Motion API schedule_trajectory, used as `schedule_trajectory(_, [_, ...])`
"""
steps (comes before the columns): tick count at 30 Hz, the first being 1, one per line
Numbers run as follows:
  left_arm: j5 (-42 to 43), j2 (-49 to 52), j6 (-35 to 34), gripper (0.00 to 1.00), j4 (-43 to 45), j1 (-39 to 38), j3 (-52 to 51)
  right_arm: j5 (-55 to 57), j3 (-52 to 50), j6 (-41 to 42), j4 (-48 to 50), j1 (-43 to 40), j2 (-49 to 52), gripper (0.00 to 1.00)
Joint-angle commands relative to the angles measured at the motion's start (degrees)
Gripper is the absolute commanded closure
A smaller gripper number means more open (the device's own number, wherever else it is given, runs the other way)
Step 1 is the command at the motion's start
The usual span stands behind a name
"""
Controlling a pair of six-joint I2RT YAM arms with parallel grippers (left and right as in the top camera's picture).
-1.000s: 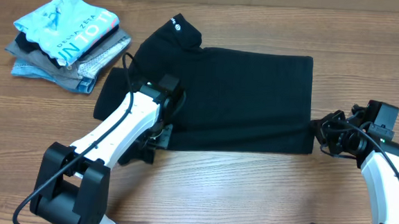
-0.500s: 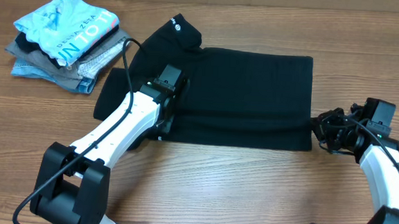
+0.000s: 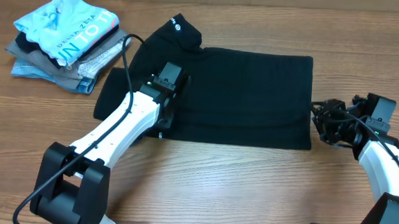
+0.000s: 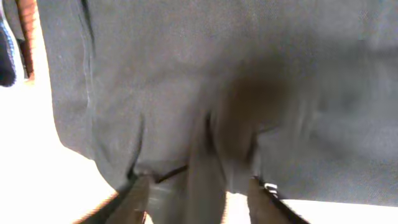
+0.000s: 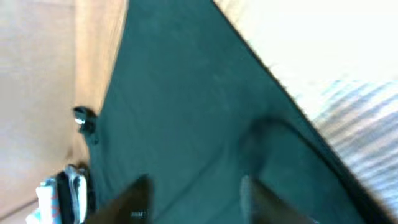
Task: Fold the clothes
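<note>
The clothes, a black T-shirt (image 3: 249, 94), lie folded flat mid-table, white logo print by the collar at the back left. My left gripper (image 3: 160, 123) is over the shirt's front left edge. In the left wrist view it (image 4: 198, 198) stands open, a raised ridge of the shirt (image 4: 186, 74) between the parted fingers, neither one pinching it. My right gripper (image 3: 318, 123) sits at the shirt's right edge. The right wrist view shows it (image 5: 196, 199) open just over the flat shirt (image 5: 186, 93), holding nothing.
A pile of folded garments (image 3: 65, 41), a light-blue lettered shirt on top, lies at the back left of the wooden table (image 3: 250, 191). The pile (image 5: 59, 193) also shows at the right wrist view's lower left. Both arm bases stand at the front edge.
Both grippers have opened and let go of the shirt. The left gripper carried the shirt's front edge back a little, so that edge now lies farther back. The right gripper edged backward.
</note>
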Motion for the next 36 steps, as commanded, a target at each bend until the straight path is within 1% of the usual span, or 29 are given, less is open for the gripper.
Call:
schedule_trajectory(1, [-1.62, 0.20, 0.31, 0.31, -0.59, 0.55, 1.27, -2.78, 1.20, -3.48, 1.62, -0.07, 0.07, 0.35])
schedule_trajectory(4, [-0.20, 0.17, 0.24, 0.22, -3.13, 0.74, 1.27, -2.93, 1.20, -6.21, -0.46, -0.31, 0.07, 0.32])
schedule_trajectory(9, [6.75, 0.15, 0.26, 0.18, -9.60, 0.76, 1.31, -4.50, 1.20, -9.73, -5.07, -0.31, 0.07, 0.32])
schedule_trajectory(11, [6.95, 0.15, 0.07, 0.18, -11.04, 0.76, 1.29, -4.44, 1.20, -10.97, -7.02, -0.31, 0.07, 0.32])
schedule_trajectory(14, [6.47, 0.22, 0.20, 0.18, -10.16, 0.90, 1.18, -4.46, 1.20, -12.35, -9.31, -0.31, 0.07, 0.32])
schedule_trajectory(17, [6.51, 0.33, 3.19, 0.19, -6.54, 1.51, 1.16, -4.46, 1.20, -12.92, -10.36, -0.31, 0.07, 0.32])
schedule_trajectory(22, [6.54, 1.68, 6.12, 0.35, -4.57, 2.78, 1.16, -4.48, 1.20, -13.20, -10.99, -0.31, 0.07, 0.32])
schedule_trajectory(26, [6.51, 4.59, 9.18, 0.37, -3.54, 2.97, 1.16, -4.46, 1.20, -13.18, -11.06, -0.31, 0.07, 0.32])
schedule_trajectory(28, [6.56, 5.68, 9.35, 0.38, -2.82, 2.97, 1.16, -4.46, 1.20, -13.18, -11.06, -0.31, 0.07, 0.32])
schedule_trajectory(29, [6.56, 6.05, 9.33, 0.41, -2.60, 2.95, 1.16, -4.46, 1.20, -13.18, -11.06, -0.31, 0.07, 0.32])
schedule_trajectory(32, [6.32, 6.32, 9.33, 0.57, -2.51, 2.95, 1.18, -4.48, 1.20, -13.18, -11.08, -0.31, 0.07, 0.32])
schedule_trajectory(33, [5.70, 6.27, 9.33, 0.64, -2.51, 2.97, 1.25, -4.46, 1.20, -13.18, -11.08, -0.31, 0.07, 0.32])
schedule_trajectory(34, [4.63, 6.29, 9.33, 0.76, -2.56, 2.97, 1.42, -4.46, 1.20, -13.18, -11.06, -0.31, 0.07, 0.32])
schedule_trajectory(36, [1.53, 6.29, 9.33, 0.90, -2.58, 2.97, 2.05, -4.48, 1.20, -13.18, -11.04, -0.31, 0.07, 0.32])
